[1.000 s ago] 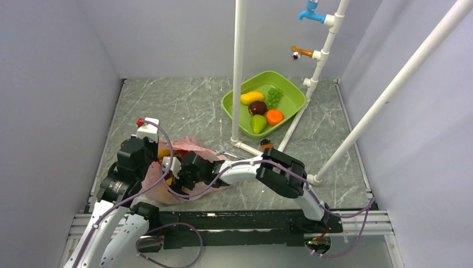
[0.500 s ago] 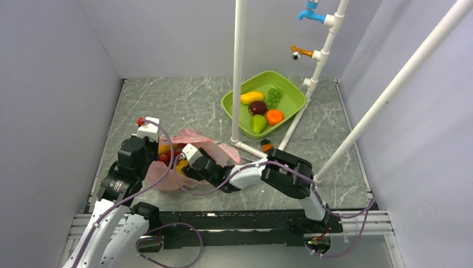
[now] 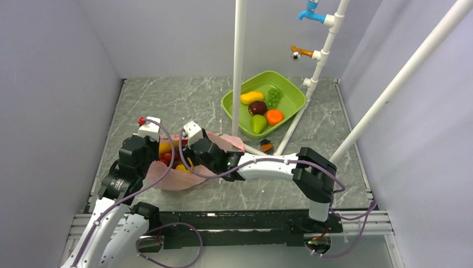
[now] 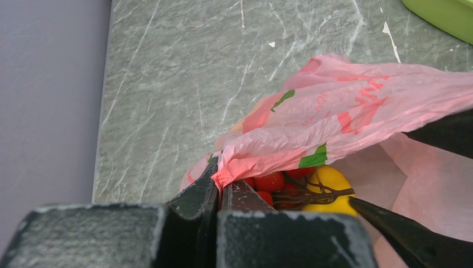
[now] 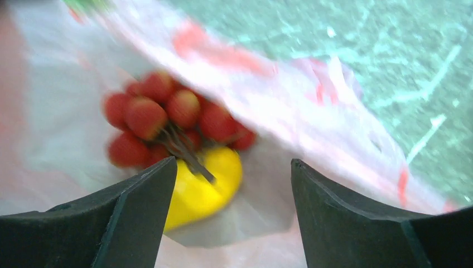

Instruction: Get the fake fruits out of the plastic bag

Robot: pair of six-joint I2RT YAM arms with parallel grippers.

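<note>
Since the earlier frame, the right arm has swung forward from the bag's near side to stand over its mouth.

Right gripper [image 5: 233, 167]: jaws spread, nothing between them, aimed into the opening. Directly ahead lies the red grape cluster [image 5: 162, 117], resting against a yellow fruit [image 5: 207, 187] on the bag's inner wall.

Left gripper [image 4: 218, 174]: pressed together, pinching the rim of the pink plastic bag [image 4: 334, 117] and holding the mouth up.

Bag lies on the marble table [image 3: 184, 100], near the left arm and with its right end close to the green tub [image 3: 291, 91].

Recommendation: descend on the cluster's stem side and close on fruit only. The film drapes close to the right finger and could be caught. The left pinch should hold steady, or the mouth is likely to collapse. The wrist view is blurred, so fine contact cannot be confirmed.
</note>
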